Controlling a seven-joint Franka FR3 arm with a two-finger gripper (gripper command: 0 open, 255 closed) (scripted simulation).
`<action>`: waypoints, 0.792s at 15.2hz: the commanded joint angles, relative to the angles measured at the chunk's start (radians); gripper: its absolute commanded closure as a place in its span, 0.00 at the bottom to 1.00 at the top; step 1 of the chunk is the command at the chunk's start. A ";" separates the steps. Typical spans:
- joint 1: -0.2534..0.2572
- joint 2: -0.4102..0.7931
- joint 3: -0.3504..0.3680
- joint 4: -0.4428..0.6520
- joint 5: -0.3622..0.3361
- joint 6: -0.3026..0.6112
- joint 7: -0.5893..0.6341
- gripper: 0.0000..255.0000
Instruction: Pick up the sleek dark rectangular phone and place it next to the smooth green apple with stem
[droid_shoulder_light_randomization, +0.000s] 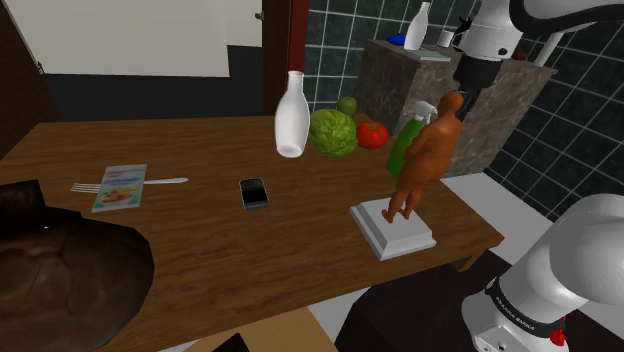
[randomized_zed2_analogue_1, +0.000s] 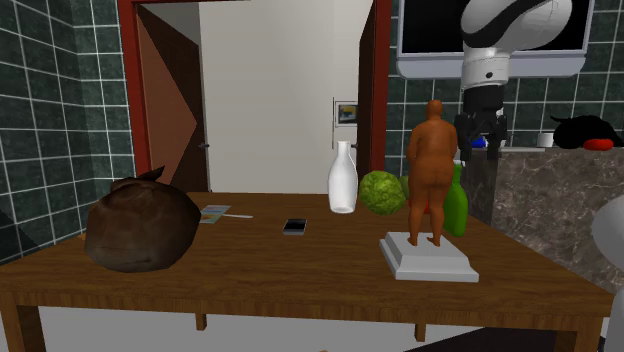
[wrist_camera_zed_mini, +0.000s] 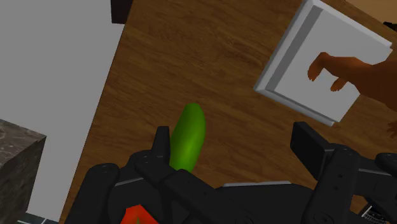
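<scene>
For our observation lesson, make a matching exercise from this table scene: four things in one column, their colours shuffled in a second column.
Things:
1. phone
2. vase
3. statue
4. tomato

Colours:
A. red
B. white
C. orange-brown
D. black

Pairs: 1-D, 2-B, 3-C, 4-A

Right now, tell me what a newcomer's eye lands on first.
The orange-brown human figurine on a white square base stands by the wooden table's edge, the open black pincer high beside it. A tall white vase rises mid-table; a dark brown crumpled sack sits at the shoulder view's lower left.
</scene>
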 joint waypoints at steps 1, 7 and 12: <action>0.000 0.000 0.000 0.000 0.000 0.000 0.000 0.00; 0.043 0.093 0.122 -0.011 0.077 0.108 0.174 0.00; 0.070 0.210 0.220 0.021 0.120 0.201 0.316 0.00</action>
